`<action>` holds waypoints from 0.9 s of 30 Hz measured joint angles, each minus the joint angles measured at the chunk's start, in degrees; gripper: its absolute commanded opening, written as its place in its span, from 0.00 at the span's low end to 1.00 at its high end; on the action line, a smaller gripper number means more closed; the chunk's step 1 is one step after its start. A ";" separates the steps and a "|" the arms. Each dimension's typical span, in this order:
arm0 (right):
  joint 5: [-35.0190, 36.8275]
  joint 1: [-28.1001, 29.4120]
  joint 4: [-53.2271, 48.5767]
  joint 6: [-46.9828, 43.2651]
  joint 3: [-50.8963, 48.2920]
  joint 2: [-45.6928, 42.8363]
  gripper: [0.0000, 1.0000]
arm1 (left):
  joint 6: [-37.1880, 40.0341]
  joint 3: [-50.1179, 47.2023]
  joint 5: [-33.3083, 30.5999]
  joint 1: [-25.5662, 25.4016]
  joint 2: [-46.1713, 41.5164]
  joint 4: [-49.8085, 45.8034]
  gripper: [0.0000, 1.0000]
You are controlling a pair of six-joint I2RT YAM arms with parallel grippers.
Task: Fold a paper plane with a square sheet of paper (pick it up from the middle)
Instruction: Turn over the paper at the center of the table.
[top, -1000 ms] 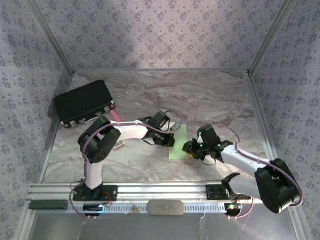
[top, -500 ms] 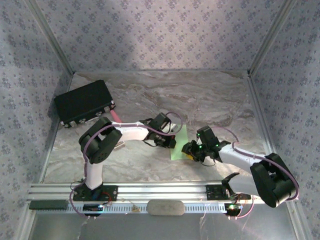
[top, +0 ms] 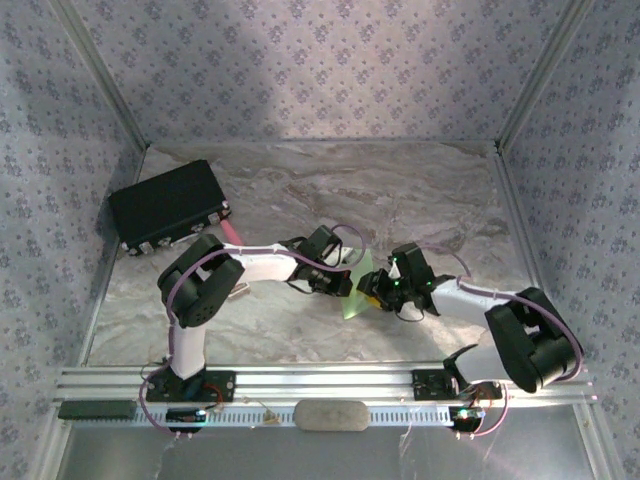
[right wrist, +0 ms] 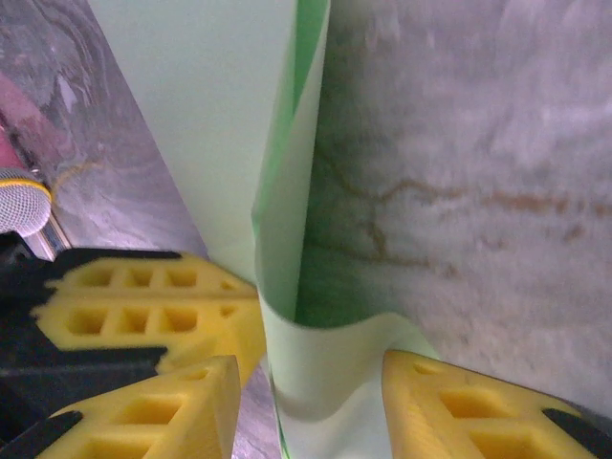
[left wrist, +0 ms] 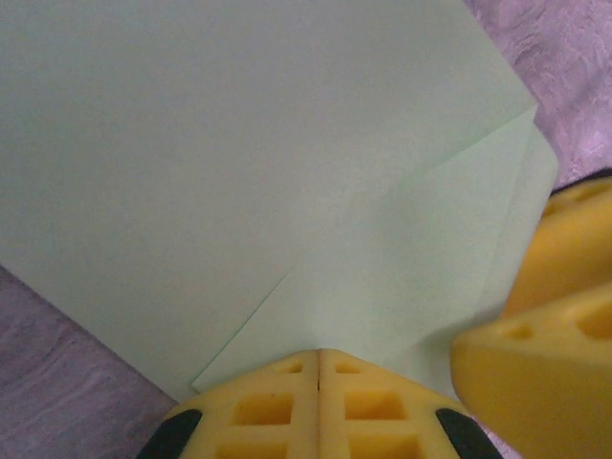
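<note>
Paper, pale green: the square sheet of paper (top: 352, 302) lies mid-tabletop (top: 400, 195) between the two arms, already creased and partly folded. In the left wrist view the sheet (left wrist: 239, 143) lies flat, with a diagonal fold line running from the near edge up to the right and a flap laid over it.

Left gripper (top: 336, 281) sits at the sheet's left side. Its fingers (left wrist: 277, 406) are pressed together with no gap, and the tips (left wrist: 318, 356) meet the paper's near edge. Can't tell if paper is pinched between them.

Right gripper (top: 374, 291) is at the sheet's right side, close to the left one. Its fingers (right wrist: 469, 402) stand apart. In the right wrist view one layer of the sheet (right wrist: 210, 115) lifts off the tabletop and curls upright, and the curled fold stands in the gap between those fingers (right wrist: 311, 361). The left arm's yellow fingers (right wrist: 143, 296) are just beside that fold. The right arm's fingers (left wrist: 545, 373) sit by the sheet's right corner in the left wrist view.

Black box (top: 165, 205) is at far left by the wall, with a pink cylinder (top: 231, 233) just beside it, both well apart from the sheet.
</note>
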 measured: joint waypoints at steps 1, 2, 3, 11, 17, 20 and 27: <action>-0.44 -0.72 0.35 -0.52 0.33 0.33 0.45 | -0.02 -0.28 0.00 -0.02 -0.13 0.28 0.04; -0.92 -1.42 0.66 -1.09 0.59 0.55 0.45 | -0.20 -0.52 -0.07 -0.02 -0.28 0.57 0.04; -1.33 -2.10 0.96 -1.62 0.90 0.79 0.45 | -0.22 -0.59 -0.17 -0.04 -0.28 0.66 0.04; -6.10 -6.25 1.60 -7.21 3.72 3.65 0.43 | -0.42 -0.70 -0.20 -0.04 -0.31 0.92 0.04; -9.84 -7.91 2.97 -9.66 3.93 7.06 0.36 | -0.42 -1.14 -0.22 -0.04 -0.52 1.53 0.04; -10.95 -8.74 3.61 -10.21 3.93 7.98 0.36 | -0.42 -1.31 -0.22 -0.04 -0.61 1.79 0.04; -13.09 -10.95 5.60 -11.26 3.76 8.35 0.31 | -0.44 -1.49 -0.22 -0.04 -0.72 2.05 0.05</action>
